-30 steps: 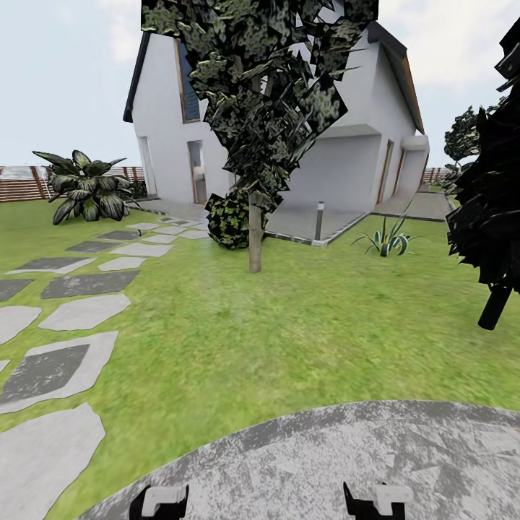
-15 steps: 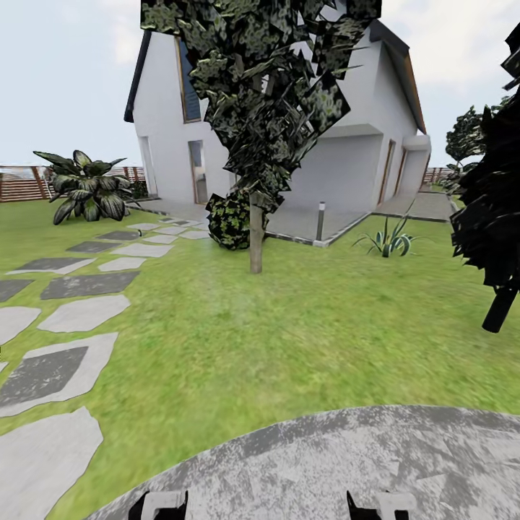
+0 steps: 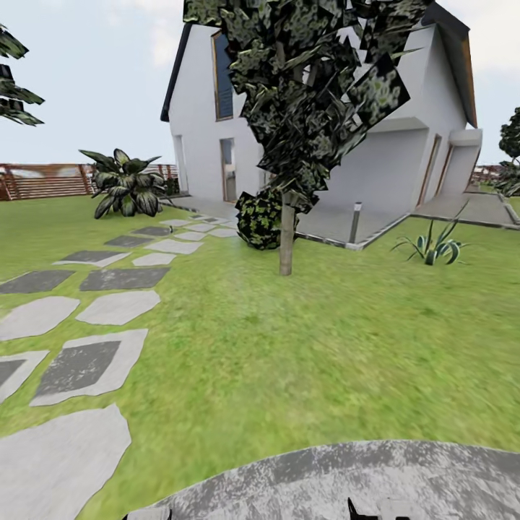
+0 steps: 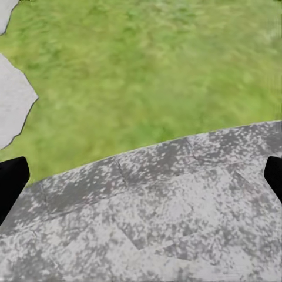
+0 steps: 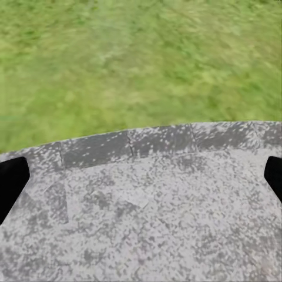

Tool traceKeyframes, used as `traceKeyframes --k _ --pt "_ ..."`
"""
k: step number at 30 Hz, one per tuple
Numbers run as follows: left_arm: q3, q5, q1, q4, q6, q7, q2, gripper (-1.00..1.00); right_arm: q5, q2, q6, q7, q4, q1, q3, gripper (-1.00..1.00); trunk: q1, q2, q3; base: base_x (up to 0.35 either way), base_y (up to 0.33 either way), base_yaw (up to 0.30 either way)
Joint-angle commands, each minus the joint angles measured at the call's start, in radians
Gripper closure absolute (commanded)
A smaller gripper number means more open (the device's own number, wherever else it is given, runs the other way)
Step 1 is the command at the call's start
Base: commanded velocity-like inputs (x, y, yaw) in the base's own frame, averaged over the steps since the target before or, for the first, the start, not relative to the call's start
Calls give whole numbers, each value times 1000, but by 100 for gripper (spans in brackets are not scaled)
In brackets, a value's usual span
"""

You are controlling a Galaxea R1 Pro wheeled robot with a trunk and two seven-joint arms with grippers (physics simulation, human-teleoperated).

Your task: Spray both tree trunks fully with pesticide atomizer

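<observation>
One of the trees point(image 3: 303, 87) stands on the grass floor point(image 3: 303, 361) in front of the white house point(image 3: 404, 159), its pale mottled trunk point(image 3: 287, 235) upright just beside a round bush point(image 3: 260, 219). Grey stepping stones point(image 3: 115, 307) run from the house towards a mottled grey paved patch point(image 3: 375, 480). Both wrist views look down on that patch; the left gripper point(image 4: 141, 179) and right gripper point(image 5: 141, 179) have their black fingers point(image 4: 12, 182) spread wide apart, with nothing between them.

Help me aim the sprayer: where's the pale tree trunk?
In the head view, the tree trunk stands centre, ahead on the grass, beside the round bush, before the white house.
</observation>
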Motion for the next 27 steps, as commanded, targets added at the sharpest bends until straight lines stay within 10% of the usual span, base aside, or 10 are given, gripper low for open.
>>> traceKeyframes --k 1,27 --pt "0 -1 2 -3 -1 0 0 -100 0 0 0 0 0 0 0 -100 0 0 -1 304 180 221" --pt "2 3 6 -7 -5 0 4 -100 -1 0 -1 0 13 0 0 -100 77 -140 -96 17 10 191"
